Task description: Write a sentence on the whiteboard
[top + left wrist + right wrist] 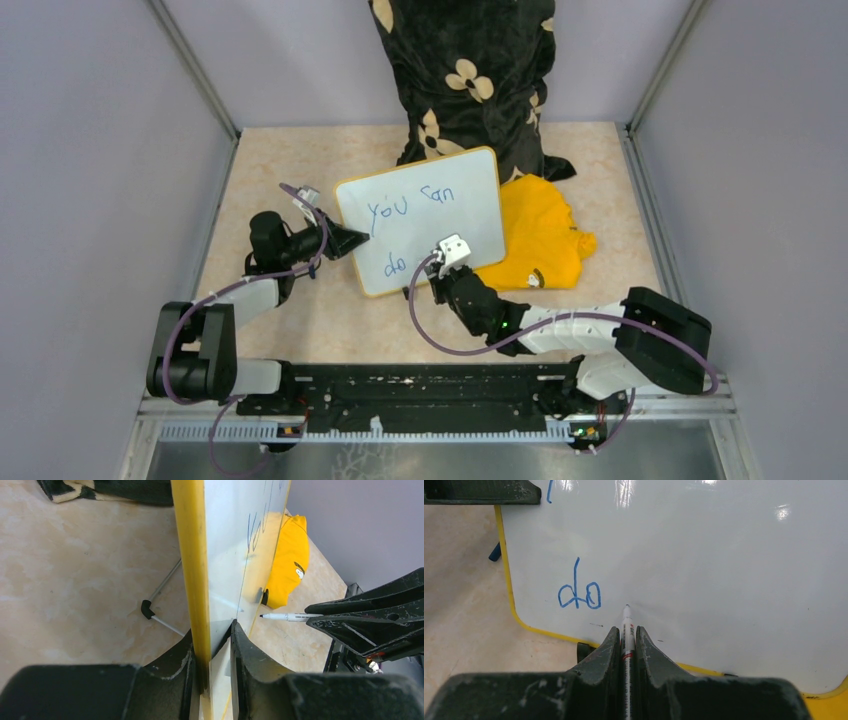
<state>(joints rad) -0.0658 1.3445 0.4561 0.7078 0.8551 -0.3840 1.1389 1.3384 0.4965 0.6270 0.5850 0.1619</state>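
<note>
Right wrist: right claw (626, 630) pinches marker (627, 617), tip at whiteboard (704, 555); left claw (212, 632) clamps its edge.

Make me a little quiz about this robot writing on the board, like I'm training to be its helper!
1. True or false: the left pincer grips the whiteboard by its yellow edge.
2. Fill in the missing word: the sentence reads "you can ___" so far.
3. Pick one. The right pincer is:
A) wide open and empty
B) shut on a marker whose tip is at the board
C) out of sight

Key: 1 true; 2 do; 3 B.
</note>
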